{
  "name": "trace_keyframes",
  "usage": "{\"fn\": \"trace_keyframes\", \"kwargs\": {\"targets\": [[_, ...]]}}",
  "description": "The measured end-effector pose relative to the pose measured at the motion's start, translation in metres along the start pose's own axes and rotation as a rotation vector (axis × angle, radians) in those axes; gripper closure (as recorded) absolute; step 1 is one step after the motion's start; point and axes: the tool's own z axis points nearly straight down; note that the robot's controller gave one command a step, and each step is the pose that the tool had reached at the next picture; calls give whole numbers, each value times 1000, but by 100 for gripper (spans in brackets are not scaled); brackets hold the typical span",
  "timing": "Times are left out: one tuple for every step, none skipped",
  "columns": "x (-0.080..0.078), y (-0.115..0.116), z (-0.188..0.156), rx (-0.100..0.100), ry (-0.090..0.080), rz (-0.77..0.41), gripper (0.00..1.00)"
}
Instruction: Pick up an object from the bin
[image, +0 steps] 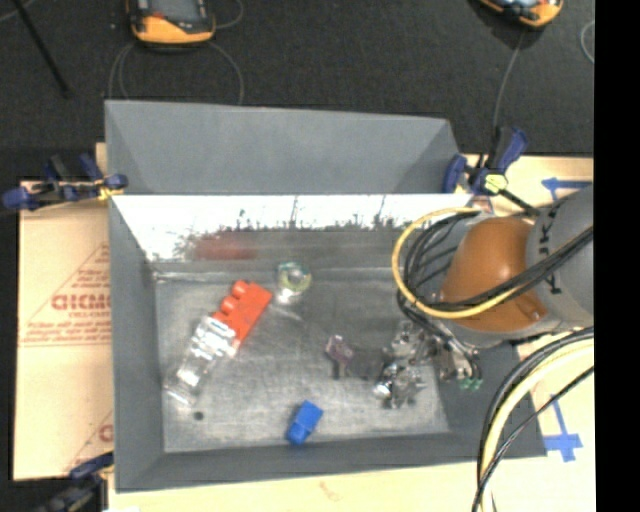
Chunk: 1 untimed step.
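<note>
Camera view: pincer (402, 378) low, opening can't tell; small purple plastic piece (338, 352) just beside, view-left. Prob. light, stiff; grip across sides.

Grey arm (572, 262), orange wrist cover (490, 275), yellow-black cables (399, 265), metallic tool (399, 388).

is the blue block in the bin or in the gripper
In the bin: blue block lies on its floor, apart from the gripper.

Bright glare on bin wall (300, 212)
</note>
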Motion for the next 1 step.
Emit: {"fn": "trace_keyframes", "kwargs": {"targets": [[3,21,-135,-2,11,-202,100]]}}
